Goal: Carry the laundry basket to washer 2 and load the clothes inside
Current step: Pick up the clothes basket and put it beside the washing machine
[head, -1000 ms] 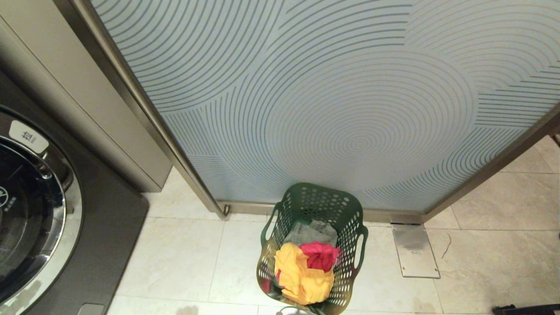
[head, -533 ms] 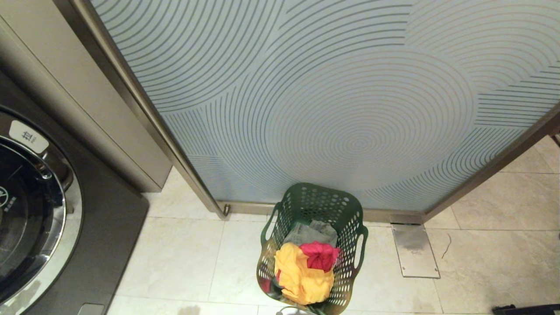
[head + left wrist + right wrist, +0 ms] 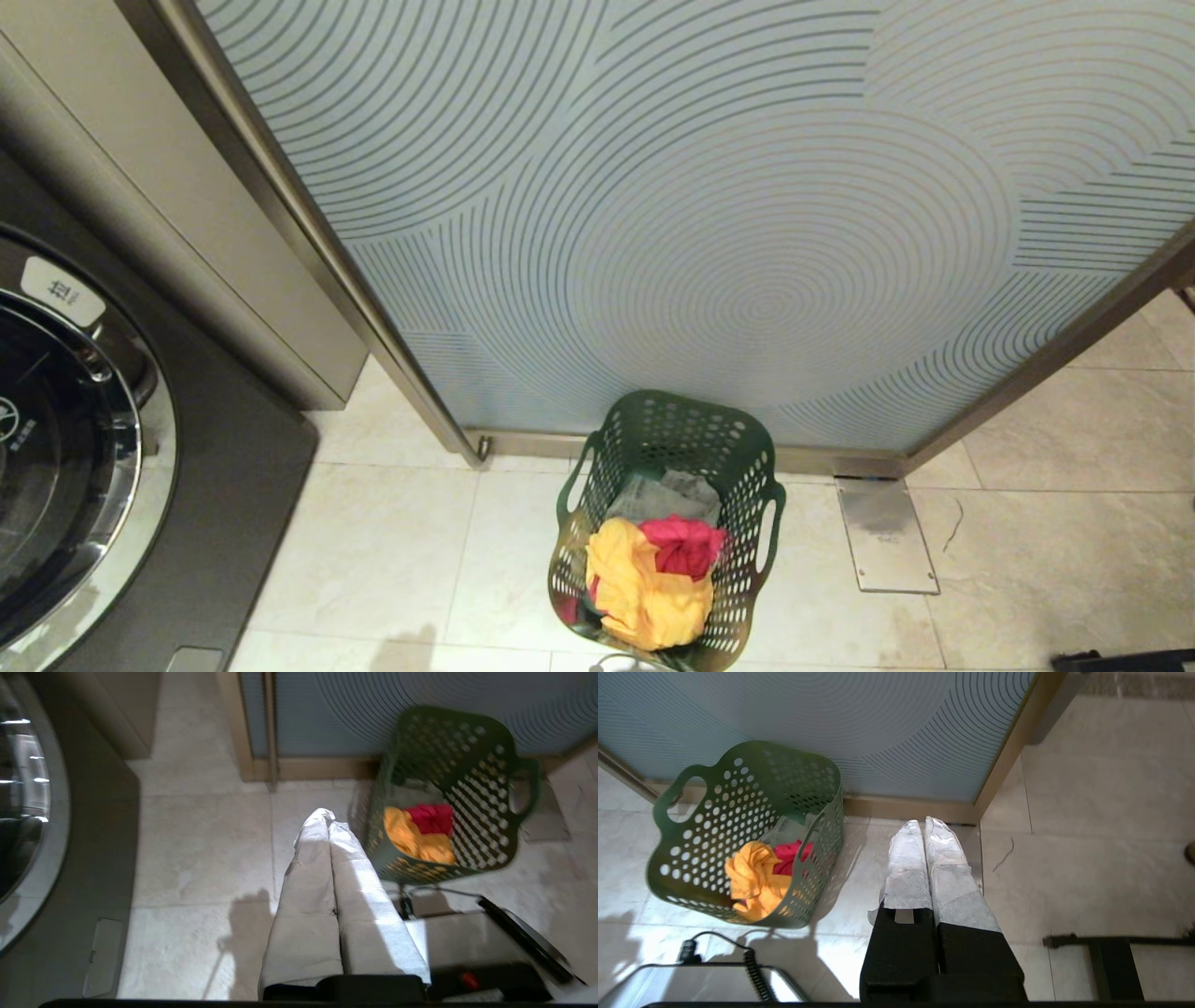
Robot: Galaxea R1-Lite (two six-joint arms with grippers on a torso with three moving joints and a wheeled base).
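The dark green perforated laundry basket (image 3: 747, 467) stands on the tiled floor against the glass door. It holds the clothes: a yellow one (image 3: 644, 597), a pink-red one (image 3: 686, 546) and a grey one (image 3: 663, 495). A dark grey front-load washer (image 3: 233, 485) with a chrome-rimmed door fills the left edge. Its number does not show, so I cannot tell if it is washer 2. My left gripper (image 3: 327, 814) hangs shut and empty above the floor, left of the basket (image 3: 467, 798). My right gripper (image 3: 923, 823) is shut and empty to the right of the basket (image 3: 738, 812). Neither gripper shows in the head view.
A frosted glass door (image 3: 747, 233) with curved lines rises behind the basket, beside a beige cabinet (image 3: 187, 233). A metal floor plate (image 3: 882, 532) lies right of the basket. My base with a coiled cable (image 3: 752, 961) is just in front of it. A black frame (image 3: 1120, 658) sits at the bottom right.
The basket, clothes and washer have not moved. A shadow on the floor tiles at the bottom, left of the basket, has grown larger.
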